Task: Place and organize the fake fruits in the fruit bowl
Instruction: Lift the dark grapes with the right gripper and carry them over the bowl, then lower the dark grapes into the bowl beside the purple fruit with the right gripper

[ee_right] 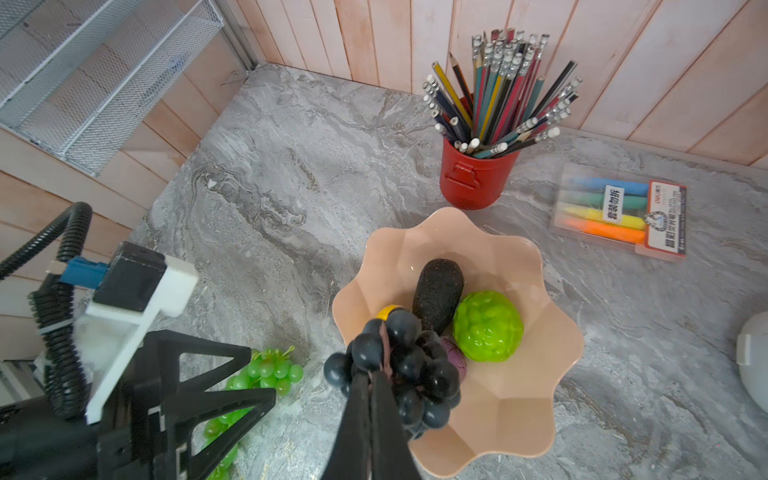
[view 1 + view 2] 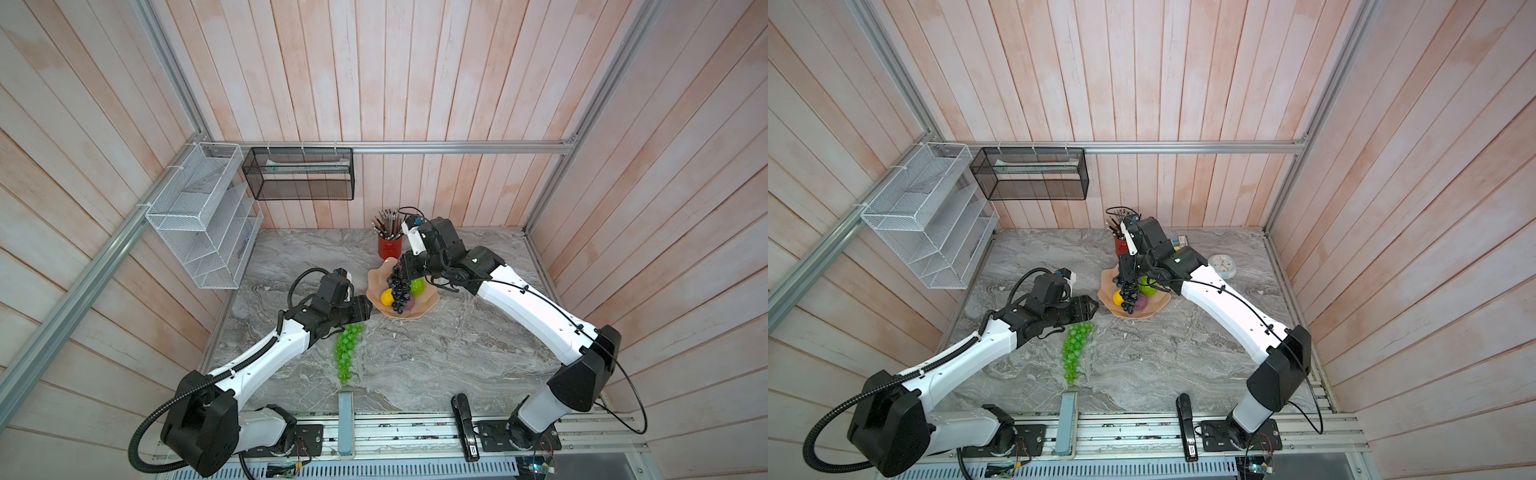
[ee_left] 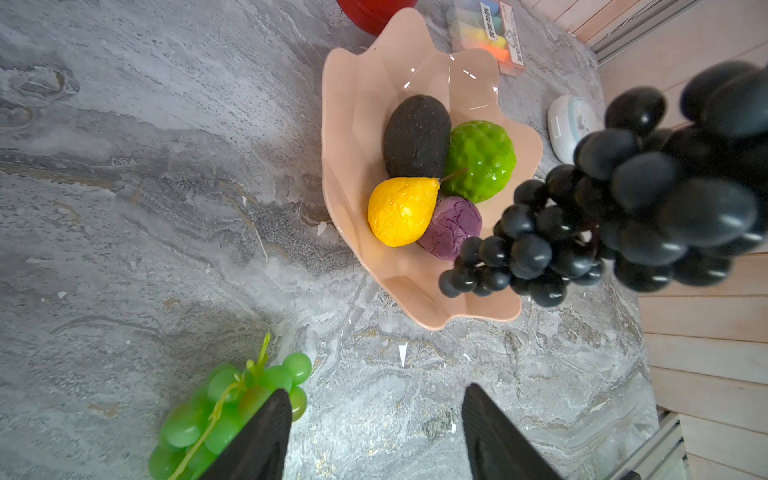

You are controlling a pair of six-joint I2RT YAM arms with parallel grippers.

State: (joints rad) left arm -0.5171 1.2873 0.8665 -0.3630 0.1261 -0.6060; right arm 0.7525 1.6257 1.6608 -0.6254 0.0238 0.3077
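Bowl (image 3: 353,124) — avocado (image 3: 417,135), lime-green ball (image 3: 480,160), yellow fruit (image 3: 401,212), purple ball (image 3: 451,224)

The clear marker pack (image 1: 619,214) on the bench (image 1: 291,166) bore a white sticker with black Chinese characters, seemingly 套装勿拆. Its red end panel carried a small mark that looked like "deli" and white Chinese lettering too small to read. A white tag on the black device (image 2: 1185,419) at the front rail was illegible.

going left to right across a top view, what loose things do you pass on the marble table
green grape bunch, red pencil cup, fruit bowl, marker pack, round white clock. the dark grape bunch overlaps the bowl, so it's left out
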